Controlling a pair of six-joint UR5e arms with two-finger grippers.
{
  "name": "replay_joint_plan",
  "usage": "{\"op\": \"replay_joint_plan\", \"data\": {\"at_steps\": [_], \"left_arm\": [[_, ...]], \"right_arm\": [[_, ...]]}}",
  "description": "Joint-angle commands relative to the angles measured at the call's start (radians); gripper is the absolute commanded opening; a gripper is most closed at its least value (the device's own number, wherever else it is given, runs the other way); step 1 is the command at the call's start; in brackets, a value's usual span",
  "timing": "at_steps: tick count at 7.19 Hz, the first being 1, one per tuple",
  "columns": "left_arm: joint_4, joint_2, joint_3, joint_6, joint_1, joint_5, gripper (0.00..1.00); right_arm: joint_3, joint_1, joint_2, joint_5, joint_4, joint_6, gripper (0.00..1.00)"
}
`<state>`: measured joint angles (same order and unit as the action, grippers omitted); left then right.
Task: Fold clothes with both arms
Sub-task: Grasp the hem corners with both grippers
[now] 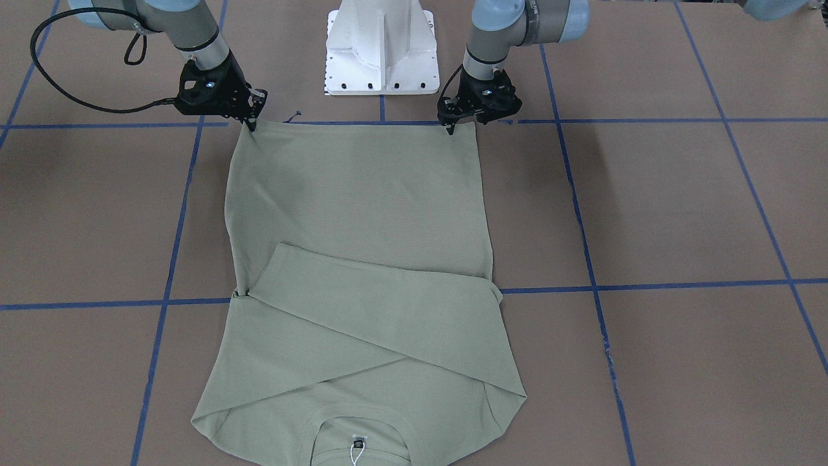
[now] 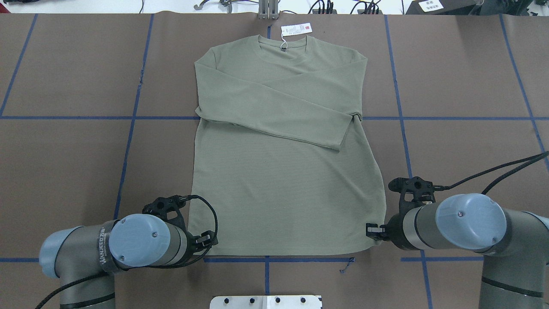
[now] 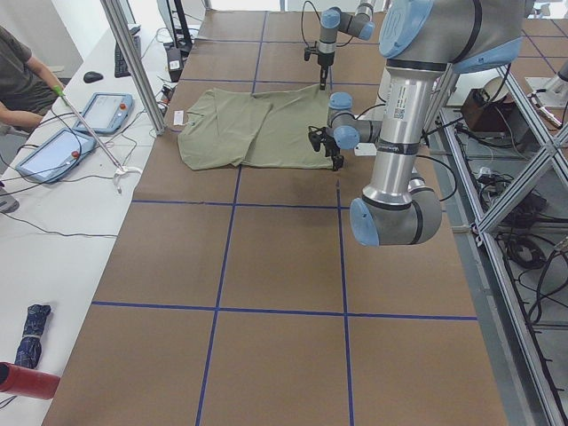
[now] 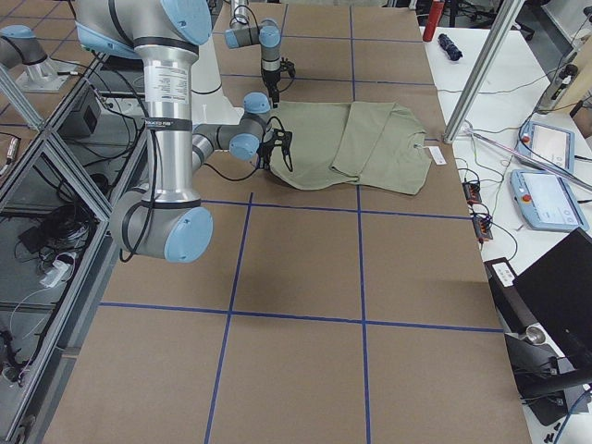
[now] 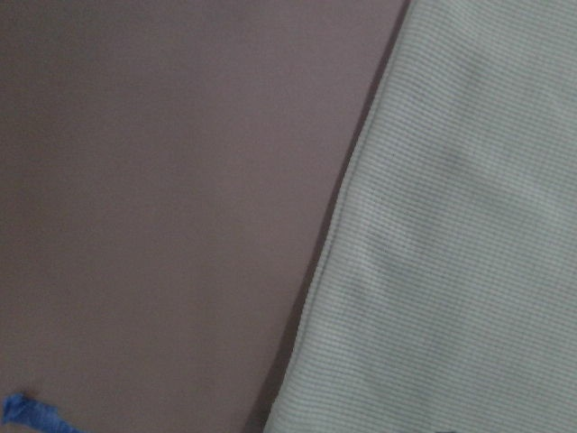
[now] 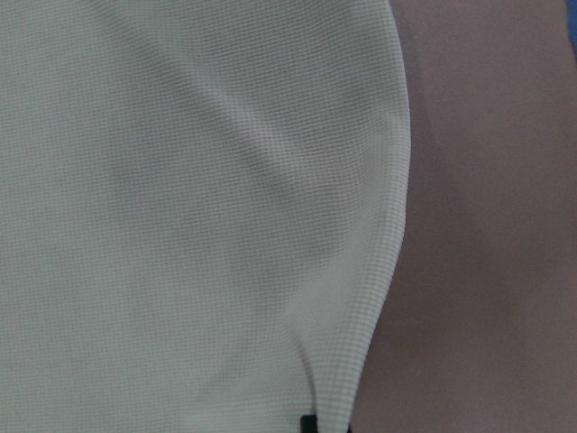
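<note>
Sage-green knit shirt (image 1: pixel 362 194) lay flat on the tabletop (image 1: pixel 679 207), sleeves crossed, hem toward the robot. Both sets of jaws were pinched closed on that hem — right gripper (image 1: pixel 250 123) at one corner, left gripper (image 1: pixel 451 128) near the other.

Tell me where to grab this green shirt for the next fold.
Pinch the shirt at its two hem corners nearest the robot, coming down from above on the robot's side. The sleeves already lie crossed over the chest, and the hem lies straight and flat there.
</note>
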<state>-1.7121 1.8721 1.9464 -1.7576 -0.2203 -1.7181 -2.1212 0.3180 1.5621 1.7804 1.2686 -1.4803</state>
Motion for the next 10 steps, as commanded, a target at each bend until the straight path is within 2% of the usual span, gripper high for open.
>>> {"op": "replay_joint_plan", "data": {"at_steps": [1,2,4,6,8,10], "left_arm": [[0.009,-0.002,-0.001,0.0,-0.002,0.002,0.89],[0.011,-0.001,-0.003,0.001,-0.001,0.002,0.89],[0.011,0.001,-0.003,0.001,-0.002,0.005,0.8],[0.028,0.002,0.003,0.001,-0.004,0.006,0.43],[0.029,0.002,0.003,0.001,-0.001,0.006,0.25],[0.029,0.009,0.019,-0.011,-0.002,0.006,0.0]], "right_arm": [[0.001,0.003,0.001,0.002,0.0,0.003,0.0],[0.001,0.003,0.001,0.002,0.0,0.005,0.0],[0.003,0.007,0.003,0.002,0.0,0.008,0.0],[0.003,0.012,0.004,0.002,0.0,0.009,0.0],[0.003,0.012,0.004,0.004,0.0,0.009,0.0],[0.001,0.013,0.004,0.004,0.0,0.009,0.0]]}}
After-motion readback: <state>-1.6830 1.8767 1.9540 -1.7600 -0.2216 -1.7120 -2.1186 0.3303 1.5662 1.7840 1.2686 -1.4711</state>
